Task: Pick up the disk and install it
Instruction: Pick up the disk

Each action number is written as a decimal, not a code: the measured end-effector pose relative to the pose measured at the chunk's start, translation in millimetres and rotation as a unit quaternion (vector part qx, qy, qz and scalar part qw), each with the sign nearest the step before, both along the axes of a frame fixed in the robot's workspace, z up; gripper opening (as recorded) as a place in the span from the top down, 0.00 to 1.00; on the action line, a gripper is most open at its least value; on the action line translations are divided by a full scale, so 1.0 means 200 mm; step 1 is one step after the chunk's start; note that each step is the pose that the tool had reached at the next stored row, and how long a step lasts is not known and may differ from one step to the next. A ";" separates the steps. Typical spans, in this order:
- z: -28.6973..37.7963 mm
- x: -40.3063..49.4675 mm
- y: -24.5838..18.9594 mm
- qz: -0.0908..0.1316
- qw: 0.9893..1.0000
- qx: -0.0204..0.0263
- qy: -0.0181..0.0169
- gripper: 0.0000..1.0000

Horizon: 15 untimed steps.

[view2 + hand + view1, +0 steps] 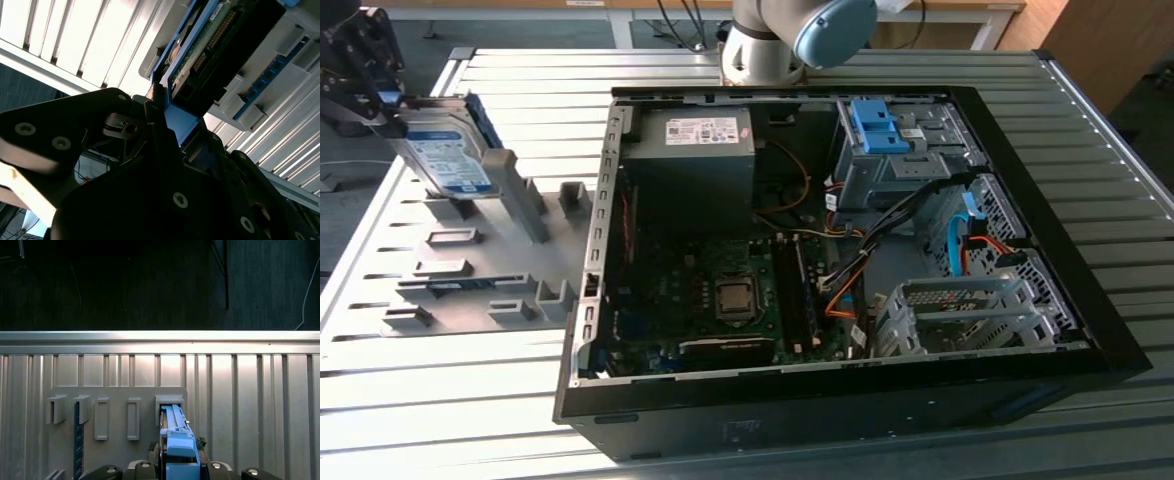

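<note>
Exterior view, looking down on a ribbed metal table (454, 400). At 10 o'clock in the frame, my gripper (387, 100) has its jaws closed on the upper end of the disk (451, 160). In the second wrist view the jaws press against its blue side rail.

The disk stands on end with its labelled face toward the camera. Its long axis runs from about 11 o'clock down to 5 o'clock. Its lower end sits at the grey slotted rack (454, 290), and I cannot tell whether it is clear of the slot.

The open computer case (854, 390) lies at 3 o'clock from the disk, well apart from it. Inside the case, a drive bay with a blue latch (881, 125) sits at the far 3 o'clock side. An empty perforated metal cage (961, 310) sits at 4 o'clock.

Between the disk and those bays stand the case's near wall and the grey power supply box (694, 160). Orange and blue cables (974, 235) hang between the two bays, and I judge they could snag the disk on the way in.
</note>
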<state>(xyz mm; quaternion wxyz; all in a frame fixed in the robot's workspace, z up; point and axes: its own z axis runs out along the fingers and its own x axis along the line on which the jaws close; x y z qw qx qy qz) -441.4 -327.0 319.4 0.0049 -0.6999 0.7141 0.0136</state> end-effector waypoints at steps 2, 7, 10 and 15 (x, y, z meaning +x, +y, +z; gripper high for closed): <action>0.005 0.000 0.000 0.000 1.000 0.000 0.000 0.64; 0.012 0.000 0.000 0.000 1.000 0.000 0.000 0.64; 0.016 0.000 0.000 0.000 1.000 0.000 0.000 0.64; 0.020 0.000 0.000 0.000 1.000 0.000 0.000 0.64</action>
